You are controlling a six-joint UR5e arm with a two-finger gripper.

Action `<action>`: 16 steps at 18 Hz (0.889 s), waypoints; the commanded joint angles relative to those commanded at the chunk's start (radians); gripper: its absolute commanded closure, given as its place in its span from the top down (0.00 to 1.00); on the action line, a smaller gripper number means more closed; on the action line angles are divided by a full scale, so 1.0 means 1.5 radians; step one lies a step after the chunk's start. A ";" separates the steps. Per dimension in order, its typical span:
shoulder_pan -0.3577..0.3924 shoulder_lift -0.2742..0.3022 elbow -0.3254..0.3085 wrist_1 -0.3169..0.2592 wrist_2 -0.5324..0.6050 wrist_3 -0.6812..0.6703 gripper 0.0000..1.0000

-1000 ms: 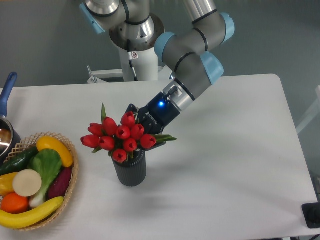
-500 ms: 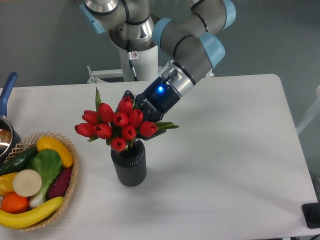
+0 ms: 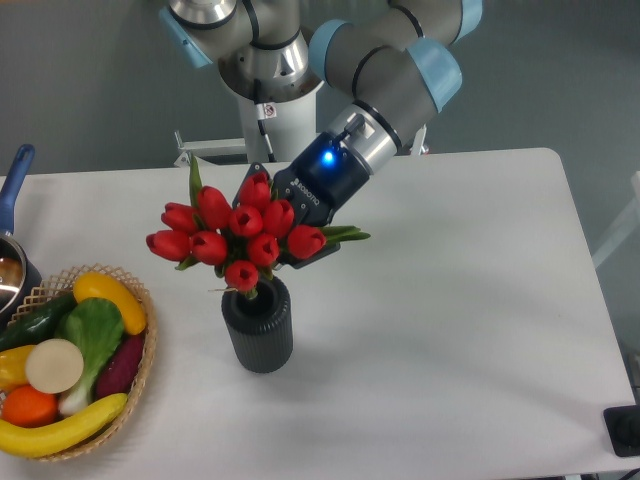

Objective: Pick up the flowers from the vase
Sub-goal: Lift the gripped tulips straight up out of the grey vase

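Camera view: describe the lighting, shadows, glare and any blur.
Camera view: soft, even light; a faint shadow on the table right of the vase; no harsh glare, just a small blue indicator light glowing on the hand; the flowers and the basket look sharp, with no visible motion blur.

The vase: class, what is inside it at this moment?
Green stems of the flowers dip into the mouth of the vase; the gripper is behind the buds. How deep the stems reach, and whether anything else is inside, is hidden by the dark wall.
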 joint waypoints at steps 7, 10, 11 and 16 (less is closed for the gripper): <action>0.008 0.006 0.034 0.000 -0.019 -0.014 0.49; 0.010 0.007 0.065 0.000 -0.028 -0.047 0.49; 0.010 0.008 0.074 0.000 -0.028 -0.059 0.49; 0.025 0.011 0.090 0.000 -0.028 -0.071 0.49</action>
